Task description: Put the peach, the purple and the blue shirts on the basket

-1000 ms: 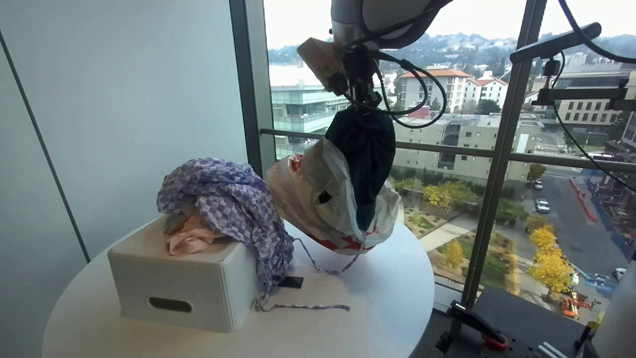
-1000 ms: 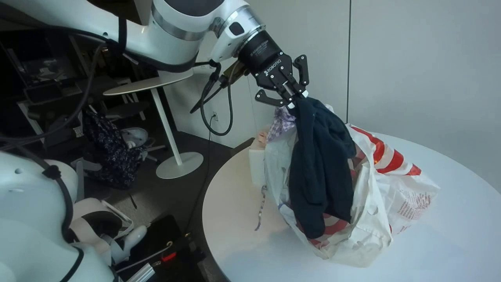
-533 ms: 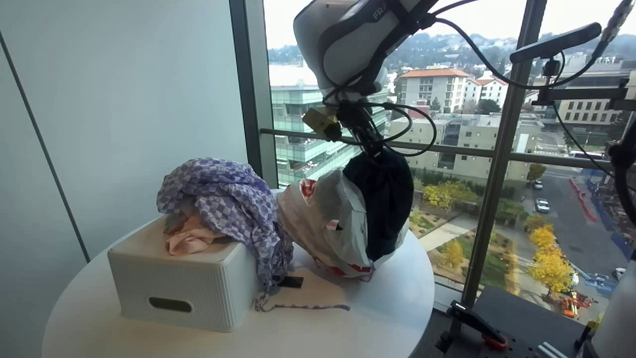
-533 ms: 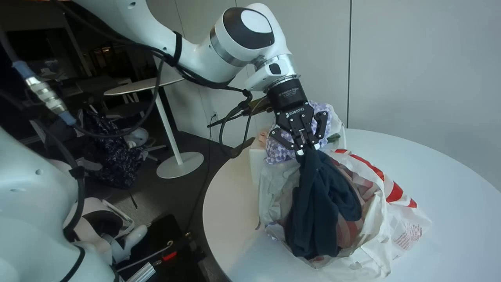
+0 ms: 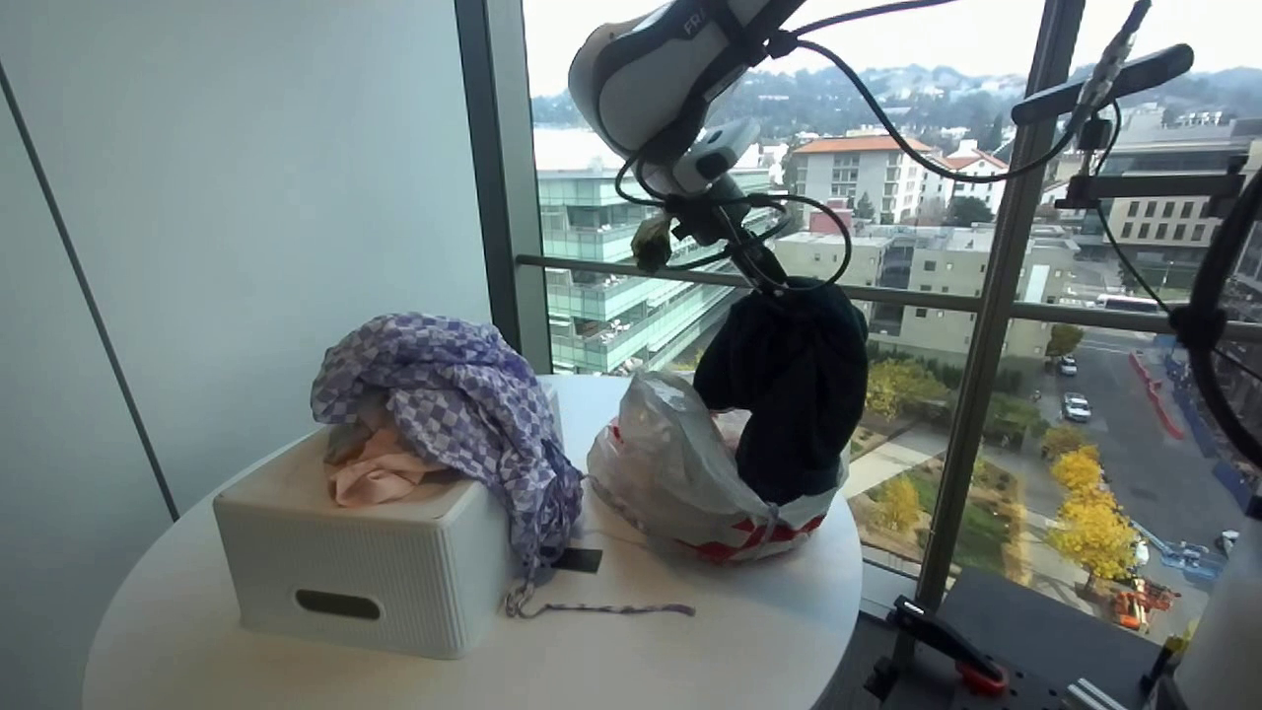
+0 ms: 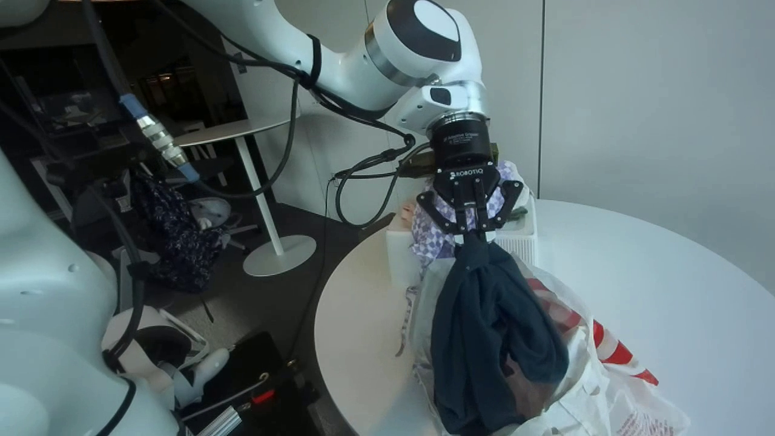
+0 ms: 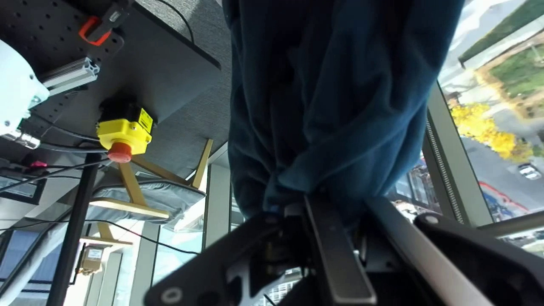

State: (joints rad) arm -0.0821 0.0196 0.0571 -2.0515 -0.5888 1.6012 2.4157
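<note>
A black two-fingered gripper (image 6: 475,237) pinches a dark navy cloth garment (image 6: 475,315), which hangs at a red-and-white plastic bag (image 5: 661,473). The pale-peach cloth shirt (image 5: 377,475) and purple-and-white checked shirt (image 5: 449,385) lie on the white rectangular basket (image 5: 394,562); only navy seems left.

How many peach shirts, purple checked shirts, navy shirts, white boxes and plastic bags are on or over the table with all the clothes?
Peach shirt: 1
Purple checked shirt: 1
Navy shirt: 1
White box: 1
Plastic bag: 1
Total: 5
</note>
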